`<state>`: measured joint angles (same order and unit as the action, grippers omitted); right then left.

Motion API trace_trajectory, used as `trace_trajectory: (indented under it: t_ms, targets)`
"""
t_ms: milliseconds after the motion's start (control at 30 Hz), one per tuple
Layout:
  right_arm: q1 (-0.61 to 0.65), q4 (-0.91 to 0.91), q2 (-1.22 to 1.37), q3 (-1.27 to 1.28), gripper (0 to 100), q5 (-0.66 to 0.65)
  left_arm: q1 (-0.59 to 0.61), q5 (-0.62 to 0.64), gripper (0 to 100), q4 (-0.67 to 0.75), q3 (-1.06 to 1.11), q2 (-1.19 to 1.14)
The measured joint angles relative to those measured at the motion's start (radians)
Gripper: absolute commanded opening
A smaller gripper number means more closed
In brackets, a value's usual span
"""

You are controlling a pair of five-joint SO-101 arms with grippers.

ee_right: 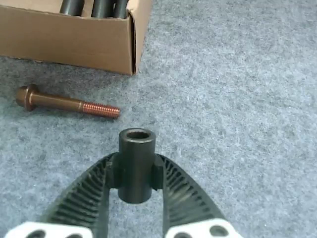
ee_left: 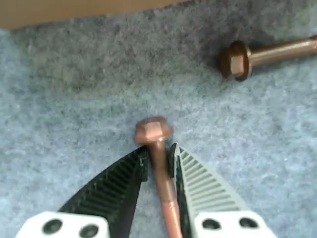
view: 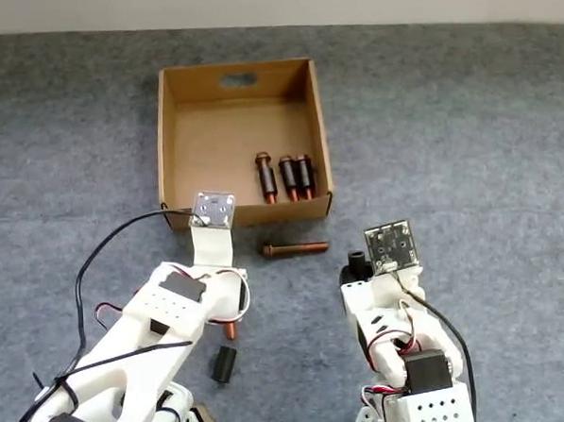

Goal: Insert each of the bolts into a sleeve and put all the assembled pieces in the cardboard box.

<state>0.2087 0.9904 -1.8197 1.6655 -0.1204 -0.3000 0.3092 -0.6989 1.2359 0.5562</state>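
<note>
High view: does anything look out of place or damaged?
Nothing stands out. Three sleeved bolts lie side by side in the brown cardboard box; one loose copper bolt and one black cylindrical sleeve lie unassembled on the grey carpet. The left gripper holds a second bolt, the right gripper a second sleeve.

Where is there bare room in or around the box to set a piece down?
In the cardboard box, left half and back are bare; three assembled pieces fill its near-right corner. Carpet either side is free. In front, crowded: loose bolt, left gripper, right gripper.
</note>
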Motion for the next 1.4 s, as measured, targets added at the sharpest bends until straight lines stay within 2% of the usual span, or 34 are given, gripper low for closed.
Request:
trace_trajectory:
  t_ms: [167, 367, 600, 900, 1033, 1200, 1300, 1400]
  targets:
    - [0.000, 0.000, 0.000, 0.000, 0.5, 0.000, -0.028, 0.104, 19, -0.014, 0.000, 0.000]
    - [0.000, 0.000, 0.000, 0.000, 0.5, 0.000, -0.035, 0.152, 19, -0.021, 0.000, 0.000]
    - [0.000, 0.000, 0.000, 0.000, 0.5, 0.000, -0.041, 0.152, 2, -0.021, 0.000, 0.000]
    - [0.000, 0.000, 0.000, 0.000, 0.5, 0.000, -0.049, 0.094, 1, -0.023, -0.011, 0.000]
    - [0.000, 0.000, 0.000, 0.000, 0.5, 0.000, -0.048, 0.077, 1, -0.106, -0.081, 0.000]
    - [0.000, 0.000, 0.000, 0.000, 0.5, 0.000, -0.023, -0.098, 1, -0.370, -0.264, 0.000]
    - [0.000, 0.000, 0.000, 0.000, 0.5, 0.000, 0.041, -0.344, 1, -0.496, -0.302, 0.000]
    - [0.000, 0.000, 0.000, 0.000, 0.5, 0.000, 0.114, -0.657, 1, -0.523, -0.264, -0.002]
